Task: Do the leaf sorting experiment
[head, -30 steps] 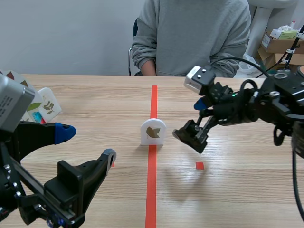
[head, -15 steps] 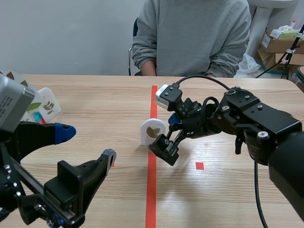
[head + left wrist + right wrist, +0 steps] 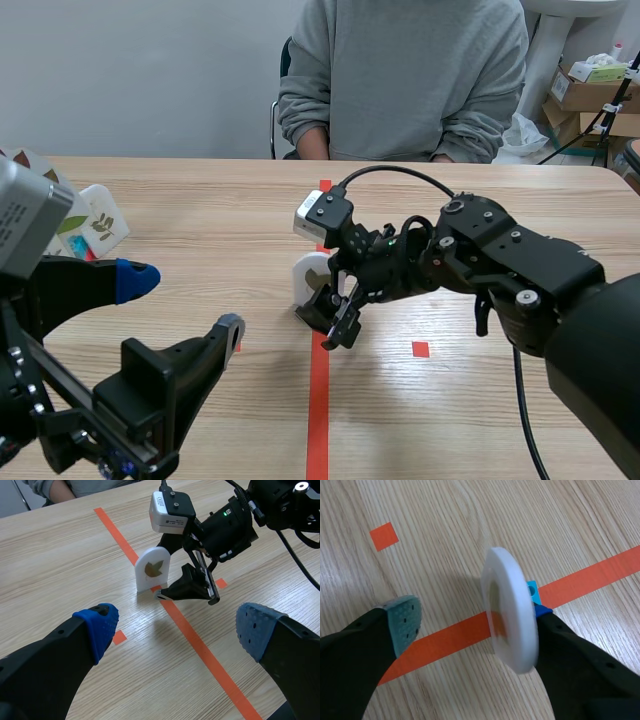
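At the far left of the surface (image 3: 200, 210) a small cluster of leaf tiles (image 3: 98, 222) is seen. Whether these are sorted or waiting cannot be told. The left pincer (image 3: 176, 630) is held spread wide at the near left, with nothing between its blue dotted pads, well apart from the work.

At the middle, one white tile (image 3: 150, 570) is stood upright on the orange-red tape line (image 3: 318, 400), its brown leaf picture turned toward the robot. The right pincer (image 3: 470, 616) is placed around it, spread. One pad lies against or just beside the tile's far face, while the grey-green pad is held apart from the near face.

The step in hand is judged to be the taking of this tile for sorting. A closing of the fingers on the two flat faces is called for next, then a lift and a carry to one side of the line. Which side is meant cannot be told.

The tiles appear to be made of hard, smooth plastic, thin and flat, with a rounded top and a straight foot. A tile so narrow is likely to be tipped if it is pushed from one face only. The pads look soft and rubbery. The surface is finished in a pale, matt wood grain. Across it a person (image 3: 400, 80) in a grey sweatshirt is seated, and cardboard boxes (image 3: 590, 90) are stacked at the far right.
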Available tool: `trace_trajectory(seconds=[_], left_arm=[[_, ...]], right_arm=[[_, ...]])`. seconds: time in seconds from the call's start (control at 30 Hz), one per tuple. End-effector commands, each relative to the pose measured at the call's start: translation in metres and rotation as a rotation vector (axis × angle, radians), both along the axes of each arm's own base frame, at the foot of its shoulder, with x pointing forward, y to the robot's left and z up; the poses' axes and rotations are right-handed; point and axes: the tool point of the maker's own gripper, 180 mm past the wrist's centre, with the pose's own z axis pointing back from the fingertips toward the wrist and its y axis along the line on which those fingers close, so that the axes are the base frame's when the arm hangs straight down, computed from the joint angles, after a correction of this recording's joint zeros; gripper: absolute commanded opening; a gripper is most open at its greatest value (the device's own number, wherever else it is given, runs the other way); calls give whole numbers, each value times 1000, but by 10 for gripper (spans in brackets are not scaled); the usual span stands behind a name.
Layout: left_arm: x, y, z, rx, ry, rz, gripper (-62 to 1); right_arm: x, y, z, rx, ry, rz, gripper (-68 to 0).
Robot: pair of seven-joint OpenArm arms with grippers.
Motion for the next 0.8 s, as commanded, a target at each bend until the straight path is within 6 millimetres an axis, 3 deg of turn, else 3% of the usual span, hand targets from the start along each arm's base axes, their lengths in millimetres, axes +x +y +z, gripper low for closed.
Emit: trace_trajectory(seconds=[0.0,0.17,0.5,0.67,0.77], left_arm=[[1,-3,7,-18,-20,-5,-103],[1,-3,7,-18,-20,-5,-103],[1,-3,7,-18,-20,-5,-103],[1,-3,7,-18,-20,-5,-103],[1,-3,7,-18,-20,-5,-103]], right_arm=[[11,4,19,40,-45,4,-337],[12,4,19,39,-47,-1,-405],[12,3,18,36,-47,-1,-606],[15,-6,18,23,-51,-12,-630],[20,-26,17,-4,-41,-57,-641]])
